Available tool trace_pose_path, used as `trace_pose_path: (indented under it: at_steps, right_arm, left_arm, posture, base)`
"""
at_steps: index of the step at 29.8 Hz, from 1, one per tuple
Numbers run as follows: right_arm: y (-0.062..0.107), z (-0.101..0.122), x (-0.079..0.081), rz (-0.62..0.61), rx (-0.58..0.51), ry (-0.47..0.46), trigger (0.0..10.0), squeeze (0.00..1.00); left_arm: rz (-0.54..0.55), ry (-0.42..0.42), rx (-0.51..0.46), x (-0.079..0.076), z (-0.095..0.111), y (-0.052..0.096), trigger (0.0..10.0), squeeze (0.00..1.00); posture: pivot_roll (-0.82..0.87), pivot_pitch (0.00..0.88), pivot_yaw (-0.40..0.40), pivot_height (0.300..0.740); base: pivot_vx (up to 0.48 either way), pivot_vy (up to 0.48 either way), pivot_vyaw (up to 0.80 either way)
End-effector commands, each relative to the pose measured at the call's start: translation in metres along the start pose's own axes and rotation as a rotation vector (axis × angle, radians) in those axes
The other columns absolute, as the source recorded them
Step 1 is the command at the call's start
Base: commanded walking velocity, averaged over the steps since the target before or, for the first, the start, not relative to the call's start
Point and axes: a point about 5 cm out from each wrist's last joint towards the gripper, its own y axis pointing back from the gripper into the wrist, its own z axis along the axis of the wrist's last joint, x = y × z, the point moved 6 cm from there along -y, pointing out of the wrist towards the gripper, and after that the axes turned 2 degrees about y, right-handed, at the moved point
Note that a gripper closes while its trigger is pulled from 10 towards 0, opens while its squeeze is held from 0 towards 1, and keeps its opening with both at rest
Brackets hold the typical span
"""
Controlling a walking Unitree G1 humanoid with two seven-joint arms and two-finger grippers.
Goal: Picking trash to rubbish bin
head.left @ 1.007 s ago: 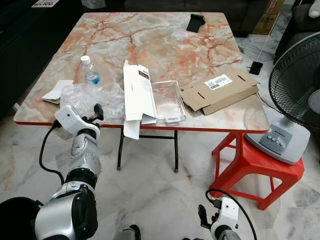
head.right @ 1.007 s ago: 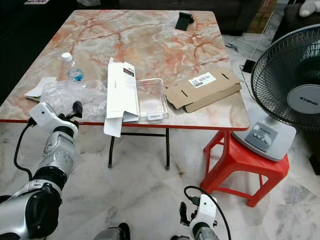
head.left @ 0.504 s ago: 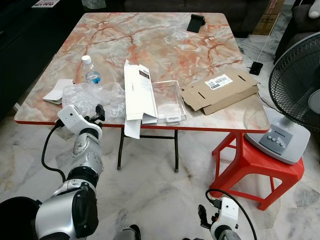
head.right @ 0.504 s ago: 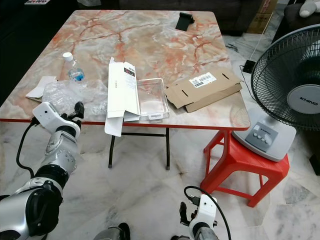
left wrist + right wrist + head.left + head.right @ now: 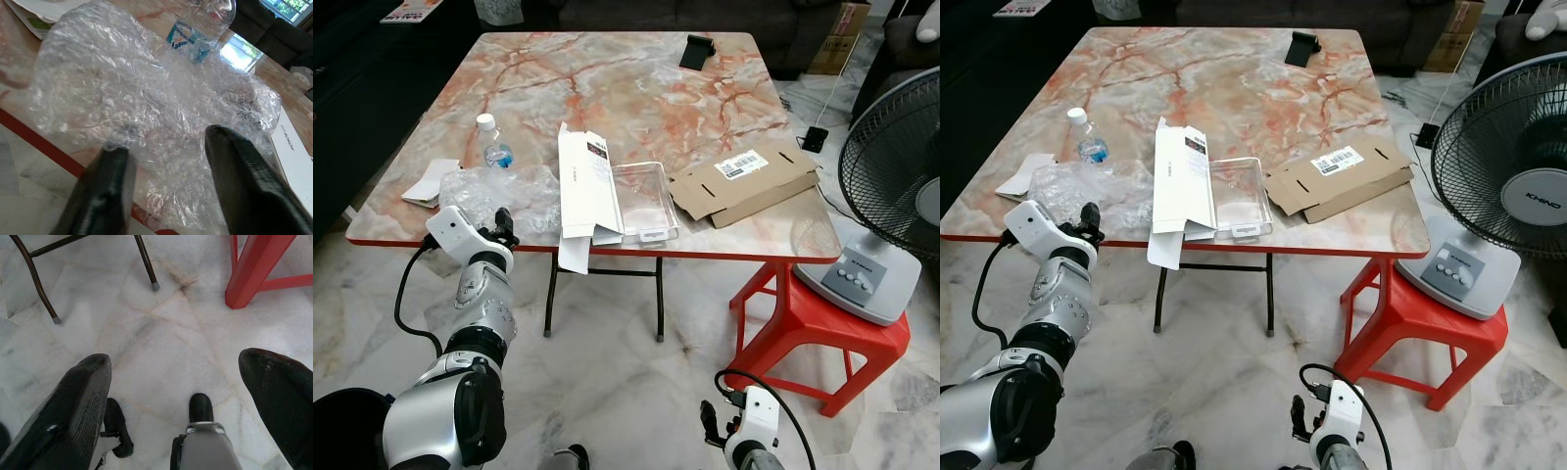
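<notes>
From the head views, nothing looks binned yet: bubble wrap [image 5: 499, 194], water bottle [image 5: 492, 144], white carton [image 5: 584, 184], clear tray [image 5: 644, 199] and cardboard box [image 5: 744, 183] all lie on the surface [image 5: 636, 88].

The left wrist view shows the left hand [image 5: 168, 183] spread open at the near left edge, fingers straddling the wrap, not clenched.

The right hand [image 5: 181, 399] hangs open over the floor [image 5: 161, 333], holding nothing.

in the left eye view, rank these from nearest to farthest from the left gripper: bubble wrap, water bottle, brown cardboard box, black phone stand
From the left gripper at the table's near left edge:
1. bubble wrap, right at the fingertips
2. water bottle, just behind the wrap on the left side
3. brown cardboard box, across on the right side
4. black phone stand, at the far edge
</notes>
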Motion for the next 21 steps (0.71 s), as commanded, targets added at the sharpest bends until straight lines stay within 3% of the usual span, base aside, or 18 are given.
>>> trace_pose_path:
  at_steps: [1,8,14,21]
  right_arm:
    - [0.001,-0.003,0.001,0.000,0.008,-0.003,10.0,0.00]
    - [0.000,-0.001,0.000,-0.005,0.006,-0.009,10.0,0.00]
    - [0.000,-0.001,0.001,-0.005,0.005,-0.015,10.0,0.00]
    - [-0.001,0.001,0.002,-0.002,0.004,-0.015,10.0,0.00]
  left_arm:
    - [-0.020,-0.019,0.000,-0.006,0.001,-0.002,0.0,0.00]
    - [-0.034,-0.035,0.013,-0.006,-0.003,0.000,0.0,0.00]
    - [-0.018,-0.087,0.036,0.011,-0.009,0.005,0.0,0.00]
    - [-0.011,-0.108,0.029,0.019,-0.007,0.007,0.0,0.00]
  posture:
    - [0.05,0.094,0.025,0.740]
    - [0.05,0.100,0.024,0.740]
    - [0.06,0.103,0.025,0.740]
    - [0.07,0.109,0.022,0.740]
  base:
    - [0.000,0.000,0.00]
    - [0.000,0.000,0.00]
    - [0.000,0.000,0.00]
    - [0.000,0.000,0.00]
